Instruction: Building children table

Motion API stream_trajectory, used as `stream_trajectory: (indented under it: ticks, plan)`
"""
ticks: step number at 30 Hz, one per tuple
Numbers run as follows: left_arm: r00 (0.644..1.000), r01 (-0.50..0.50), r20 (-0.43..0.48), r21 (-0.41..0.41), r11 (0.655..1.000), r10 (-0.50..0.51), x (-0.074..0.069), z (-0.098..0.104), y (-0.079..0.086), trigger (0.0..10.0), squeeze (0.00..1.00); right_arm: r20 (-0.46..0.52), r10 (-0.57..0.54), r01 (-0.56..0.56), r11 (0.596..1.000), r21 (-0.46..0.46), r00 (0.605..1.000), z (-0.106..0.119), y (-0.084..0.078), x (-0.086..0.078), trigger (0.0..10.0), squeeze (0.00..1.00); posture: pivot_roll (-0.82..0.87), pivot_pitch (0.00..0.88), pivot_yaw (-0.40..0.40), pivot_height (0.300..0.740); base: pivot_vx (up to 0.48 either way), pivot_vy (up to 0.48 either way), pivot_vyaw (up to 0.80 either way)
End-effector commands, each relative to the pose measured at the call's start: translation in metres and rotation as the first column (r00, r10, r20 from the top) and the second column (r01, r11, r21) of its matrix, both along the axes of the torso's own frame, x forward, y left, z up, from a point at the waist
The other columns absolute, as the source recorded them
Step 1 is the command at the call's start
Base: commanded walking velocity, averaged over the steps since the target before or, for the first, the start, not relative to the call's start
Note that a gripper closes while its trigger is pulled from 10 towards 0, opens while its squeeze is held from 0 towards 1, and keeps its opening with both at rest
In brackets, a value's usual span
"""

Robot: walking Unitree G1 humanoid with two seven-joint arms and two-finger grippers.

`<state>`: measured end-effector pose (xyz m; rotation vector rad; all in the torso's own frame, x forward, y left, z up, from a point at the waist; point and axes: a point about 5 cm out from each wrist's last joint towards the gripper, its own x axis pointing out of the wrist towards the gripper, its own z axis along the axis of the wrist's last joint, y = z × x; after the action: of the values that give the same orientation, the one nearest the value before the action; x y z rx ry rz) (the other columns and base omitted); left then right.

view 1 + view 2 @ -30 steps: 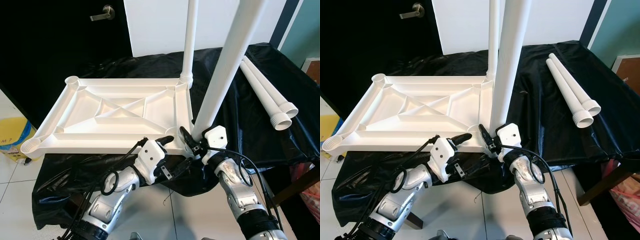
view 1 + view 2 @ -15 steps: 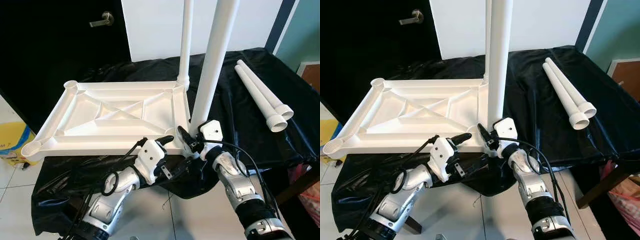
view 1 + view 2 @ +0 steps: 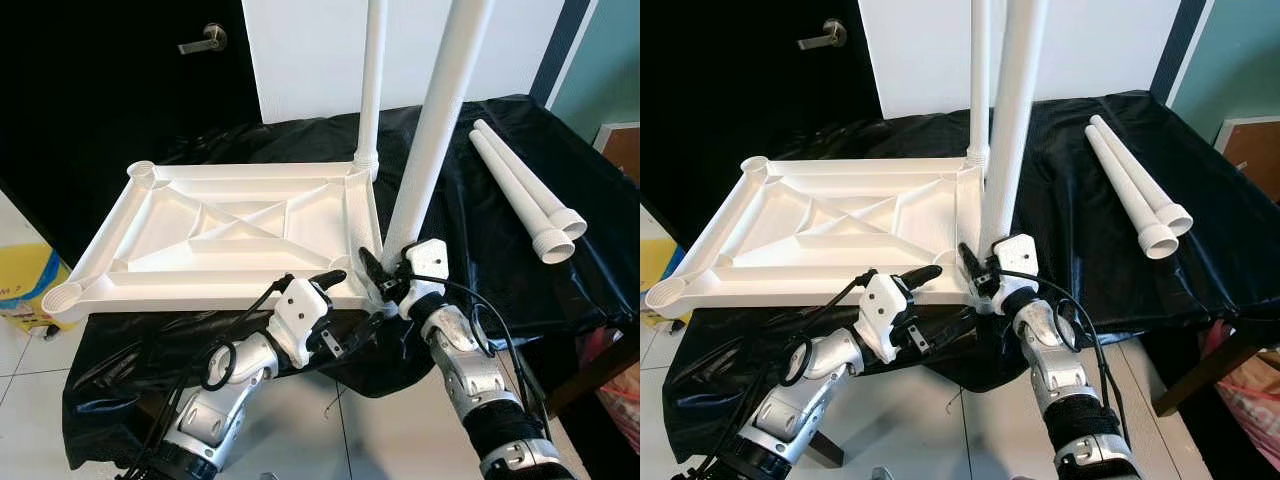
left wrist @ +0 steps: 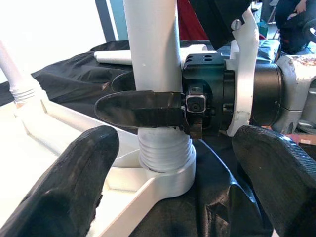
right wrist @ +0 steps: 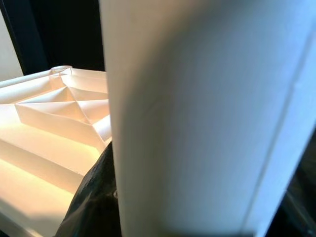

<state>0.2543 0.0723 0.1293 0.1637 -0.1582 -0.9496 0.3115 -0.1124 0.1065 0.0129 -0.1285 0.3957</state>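
**Count of Parts on the Desk**

One white tabletop lay upside down on one desk draped in black cloth. Four white legs were in view: two stood upright at the tabletop's corners, the far leg and the near leg, and two loose legs lay side by side on the cloth. Two end effectors, the left and the right, were at the near corner.

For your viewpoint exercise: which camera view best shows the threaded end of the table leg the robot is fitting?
The left wrist view: the leg's threaded end sits in the tabletop's corner socket. The eye views show it small beside the right gripper; the right wrist view shows a blurred shaft.
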Motion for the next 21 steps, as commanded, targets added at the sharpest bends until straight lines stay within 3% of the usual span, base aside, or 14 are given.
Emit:
stream_trajectory:
  ticks: [1, 11, 14, 21]
  plan:
    - [1.0, 0.025, 0.001, 0.017, 1.0, -0.025, 0.001, 0.001, 0.001, 10.0, 0.0, -0.166, -0.082, 0.081, 0.997, -0.009, 0.983, -0.031, -0.016, -0.006, 10.0, 0.0, -0.08, 0.022, 0.036, 0.74, 0.0, 0.0, 0.0]
    - [1.0, 0.025, 0.005, 0.018, 1.0, -0.025, 0.002, 0.002, 0.001, 10.0, 0.0, -0.106, -0.105, 0.098, 0.992, -0.076, 0.989, -0.026, -0.015, -0.006, 10.0, 0.0, -0.08, 0.024, 0.034, 0.74, 0.0, 0.0, 0.0]
    - [1.0, 0.023, 0.007, 0.014, 1.0, -0.023, 0.001, 0.003, 0.001, 10.0, 0.0, -0.058, -0.1, 0.095, 0.993, -0.073, 0.993, -0.025, -0.009, -0.013, 10.0, 0.0, -0.08, 0.025, 0.033, 0.74, 0.0, 0.0, 0.0]
    - [1.0, 0.021, 0.007, 0.006, 1.0, -0.021, 0.0, 0.003, 0.001, 10.0, 0.0, -0.051, -0.118, 0.114, 0.99, -0.077, 0.992, -0.026, -0.007, -0.015, 10.0, 0.0, -0.08, 0.025, 0.034, 0.74, 0.0, 0.0, 0.0]
